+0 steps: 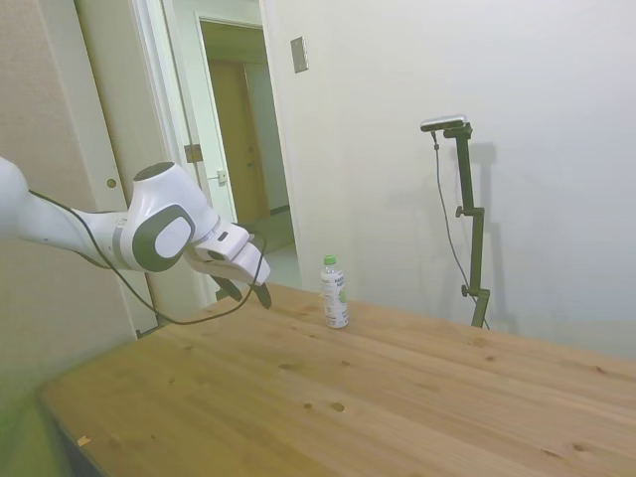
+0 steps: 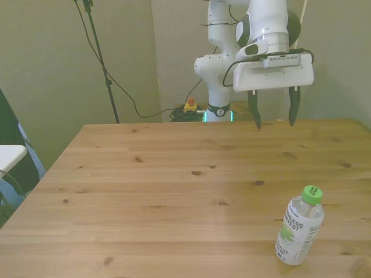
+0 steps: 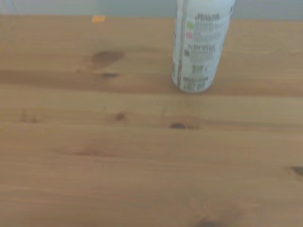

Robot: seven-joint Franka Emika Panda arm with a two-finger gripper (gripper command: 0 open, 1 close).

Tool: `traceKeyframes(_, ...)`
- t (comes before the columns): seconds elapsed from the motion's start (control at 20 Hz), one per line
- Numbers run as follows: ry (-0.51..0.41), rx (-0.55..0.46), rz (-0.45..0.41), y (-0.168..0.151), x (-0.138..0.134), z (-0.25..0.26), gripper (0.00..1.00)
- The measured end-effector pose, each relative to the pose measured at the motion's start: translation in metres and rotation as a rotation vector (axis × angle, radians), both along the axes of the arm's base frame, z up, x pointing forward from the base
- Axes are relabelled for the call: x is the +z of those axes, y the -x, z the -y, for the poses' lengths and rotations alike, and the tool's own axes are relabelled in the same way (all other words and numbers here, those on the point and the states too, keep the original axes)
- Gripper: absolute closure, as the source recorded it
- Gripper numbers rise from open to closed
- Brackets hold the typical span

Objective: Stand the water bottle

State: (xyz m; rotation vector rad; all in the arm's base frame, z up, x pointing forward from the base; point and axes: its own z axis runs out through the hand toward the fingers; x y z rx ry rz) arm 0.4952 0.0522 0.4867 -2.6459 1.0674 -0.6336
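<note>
The water bottle (image 1: 334, 293) stands upright on the wooden table (image 1: 328, 397), a small clear bottle with a white label, green marks and a green cap. In the front view the water bottle (image 2: 299, 232) is near the table's front edge at the front view's right. Up close, the wrist view shows its label and base (image 3: 199, 45). My gripper (image 2: 273, 120) hangs open above the far side of the table, well apart from the bottle, with nothing between its fingers. From the side, the gripper (image 1: 248, 290) is left of the bottle.
An open doorway (image 1: 243, 149) lies behind the table in the side view. Cables and a small red-and-yellow object (image 2: 189, 105) sit by the robot's base. A white surface edge (image 2: 8, 156) shows at the front view's left.
</note>
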Motion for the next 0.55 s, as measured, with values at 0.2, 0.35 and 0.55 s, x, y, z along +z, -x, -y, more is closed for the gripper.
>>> traceKeyframes(0.2,-0.04,0.012,-0.065,0.028,-0.015,-0.013,0.0)
traceKeyframes(0.35,-0.054,0.024,-0.106,0.048,-0.021,-0.027,0.0)
traceKeyframes(0.55,-0.051,0.015,-0.166,0.072,-0.031,-0.029,0.0)
